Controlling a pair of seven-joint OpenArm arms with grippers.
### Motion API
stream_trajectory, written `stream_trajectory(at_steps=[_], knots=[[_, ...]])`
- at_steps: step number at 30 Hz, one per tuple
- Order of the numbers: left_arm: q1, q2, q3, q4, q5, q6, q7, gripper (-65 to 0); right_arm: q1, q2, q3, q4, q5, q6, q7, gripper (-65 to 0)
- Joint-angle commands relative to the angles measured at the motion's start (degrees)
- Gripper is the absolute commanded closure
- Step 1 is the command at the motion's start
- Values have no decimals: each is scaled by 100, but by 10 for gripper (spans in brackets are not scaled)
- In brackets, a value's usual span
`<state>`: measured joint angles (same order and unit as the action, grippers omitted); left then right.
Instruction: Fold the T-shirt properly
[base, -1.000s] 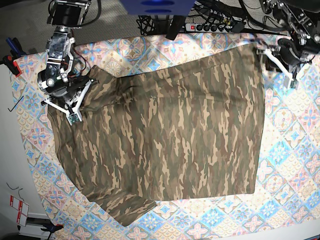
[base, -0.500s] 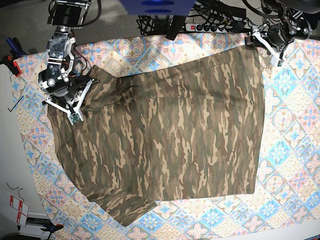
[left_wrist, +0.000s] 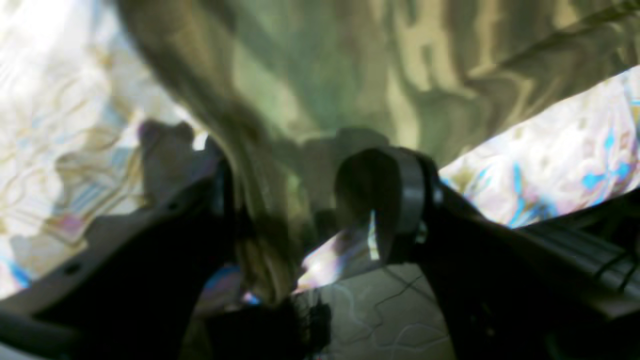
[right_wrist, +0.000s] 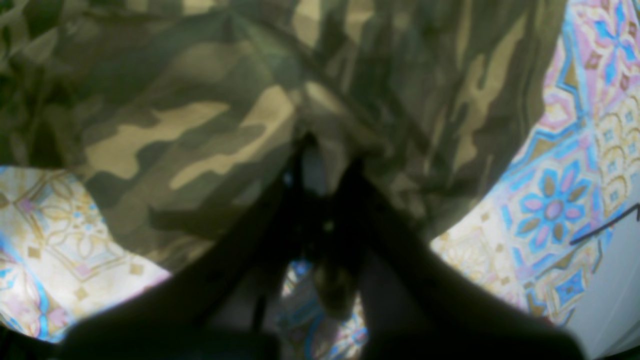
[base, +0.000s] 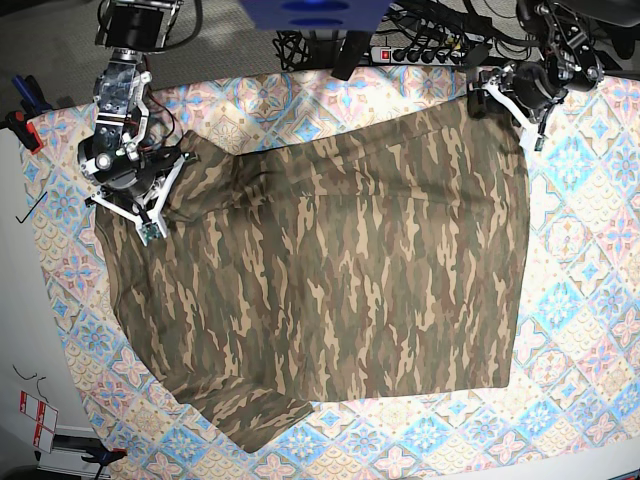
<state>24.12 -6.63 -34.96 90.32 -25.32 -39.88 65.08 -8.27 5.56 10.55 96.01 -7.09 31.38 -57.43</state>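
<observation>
Base view: unlabelled camouflage T-shirt (base: 330, 270)

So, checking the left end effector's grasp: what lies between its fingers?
In the left wrist view, a hanging fold of the T-shirt runs between the left end effector's spread fingers, against the left one.

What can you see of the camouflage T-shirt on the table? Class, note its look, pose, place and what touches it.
The olive, brown and tan camouflage fabric T-shirt lies spread nearly flat, lightly wrinkled, on the pastel blue-pink tile-patterned cloth. One short sleeve juts out at the base view's lower left. The right claw is shut, pinching a fold at that view's upper-left edge. The left claw stands open astride the hem at the upper-right corner.
</observation>
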Motion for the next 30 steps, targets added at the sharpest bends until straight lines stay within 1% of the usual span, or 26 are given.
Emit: stream_trajectory(at_steps=[1, 2, 3, 5, 7, 8, 14, 15, 18, 20, 30], knots=[[36, -18, 72, 27, 22, -12, 99, -327, 23, 46, 14, 127, 19, -12, 68, -2], [28, -18, 142, 27, 22, -12, 99, -305, 23, 46, 14, 136, 19, -12, 77, -2], [-8, -27, 213, 27, 22, -12, 99, -268, 14, 46, 14, 136, 19, -12, 77, -2], [-113, -36, 336, 27, 22, -12, 125, -164, 14, 46, 14, 136, 19, -12, 77, -2], [-122, -27, 388, 27, 31, -12, 134, -80, 14, 46, 14, 136, 19, -12, 77, -2], [-131, -27, 397, 27, 31, -12, 134, -68, 14, 46, 14, 136, 19, -12, 77, -2], [-122, -27, 265, 27, 13, -12, 134, -72, 14, 46, 22, 136, 19, -12, 77, -1], [-113, -27, 151, 27, 13, -12, 151, -72, 14, 46, 22, 136, 19, -12, 77, -1], [-113, -27, -359, 45, -39, -12, 450, -72, 14, 46, 31, 136, 19, -12, 95, -1], [-122, -53, -605, 62, -57, -12, 521, -72, 23, 46, 40, 136, 19, -12, 95, -1], [-166, -36, -649, 194, -66, -12, 556, -72, 32, 46, 22, 136, 19, -12, 95, -1]])
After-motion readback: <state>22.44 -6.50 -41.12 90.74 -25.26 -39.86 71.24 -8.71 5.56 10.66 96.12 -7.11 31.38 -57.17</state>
